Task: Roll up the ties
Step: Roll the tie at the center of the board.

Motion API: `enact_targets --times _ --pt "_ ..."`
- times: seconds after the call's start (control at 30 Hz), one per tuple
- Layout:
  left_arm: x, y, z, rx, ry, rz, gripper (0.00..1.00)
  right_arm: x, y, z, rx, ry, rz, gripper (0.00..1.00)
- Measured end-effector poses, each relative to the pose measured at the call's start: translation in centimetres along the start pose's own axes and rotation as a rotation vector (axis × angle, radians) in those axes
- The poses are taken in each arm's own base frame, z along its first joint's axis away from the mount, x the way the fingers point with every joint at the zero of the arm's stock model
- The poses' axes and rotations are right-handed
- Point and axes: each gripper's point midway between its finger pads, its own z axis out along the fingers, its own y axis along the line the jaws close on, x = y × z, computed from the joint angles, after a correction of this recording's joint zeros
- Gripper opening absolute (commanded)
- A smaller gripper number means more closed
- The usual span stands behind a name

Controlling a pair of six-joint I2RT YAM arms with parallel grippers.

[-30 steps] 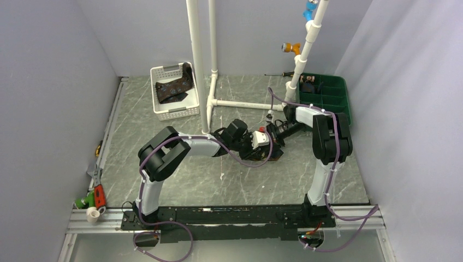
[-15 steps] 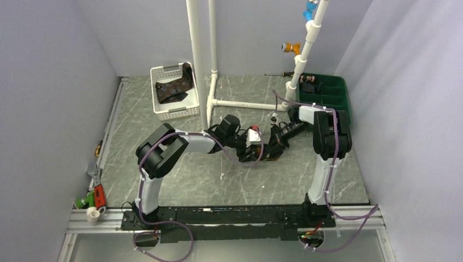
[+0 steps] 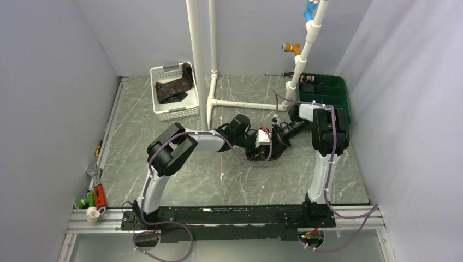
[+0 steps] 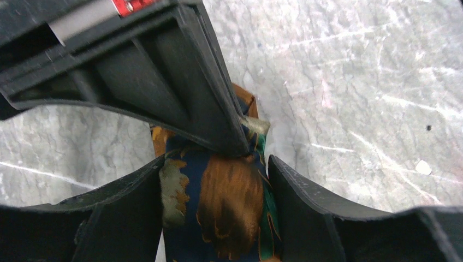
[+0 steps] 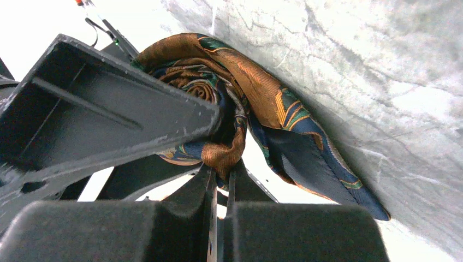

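Note:
A tie (image 4: 229, 202), dark blue with orange and teal mottling, is partly rolled into a coil (image 5: 207, 90) at mid-table, and its wide end trails onto the surface (image 5: 327, 169). My left gripper (image 4: 215, 162) is open but closing, with the tie between its two fingers. My right gripper (image 5: 221, 174) is nearly closed, pinching a fold of the same tie at the roll's edge. In the top view both grippers, left (image 3: 261, 141) and right (image 3: 277, 141), meet over the tie (image 3: 274, 154), which is mostly hidden. A second dark patterned tie (image 3: 174, 87) lies in the white basket (image 3: 185, 112).
A white PVC pipe frame (image 3: 197, 65) stands just behind the grippers, with its base bar (image 3: 245, 103) on the table. A green compartment tray (image 3: 327, 101) sits at the back right. Hand tools (image 3: 95, 196) lie at the front left edge. A screwdriver (image 3: 275, 73) lies at the back.
Both grippers, with the tie between them, have shifted slightly toward the back right. The left wrist has swung out and back. Only the right gripper keeps its hold.

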Motion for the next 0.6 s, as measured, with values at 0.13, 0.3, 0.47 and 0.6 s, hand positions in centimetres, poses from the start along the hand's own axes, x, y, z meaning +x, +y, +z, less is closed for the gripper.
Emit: enact_targets --times 0.13,0.3,0.47,0.6 --pt "1.6 -0.5 -0.2 -0.006 0.037 -0.009 0.61 -0.1 -0.3 0.0 0.014 0.008 0.008 0.00" --pt "2.1 -0.7 -0.2 -0.010 0.035 -0.007 0.46 0.0 -0.5 0.0 0.031 0.014 0.021 0.00" --pt "2.1 -0.6 -0.2 -0.025 0.031 -0.032 0.14 0.0 -0.6 0.0 0.038 0.015 0.025 0.09" --pt "2.1 -0.5 -0.2 -0.029 0.043 -0.051 0.08 -0.1 -0.5 -0.2 0.032 -0.001 -0.002 0.41"
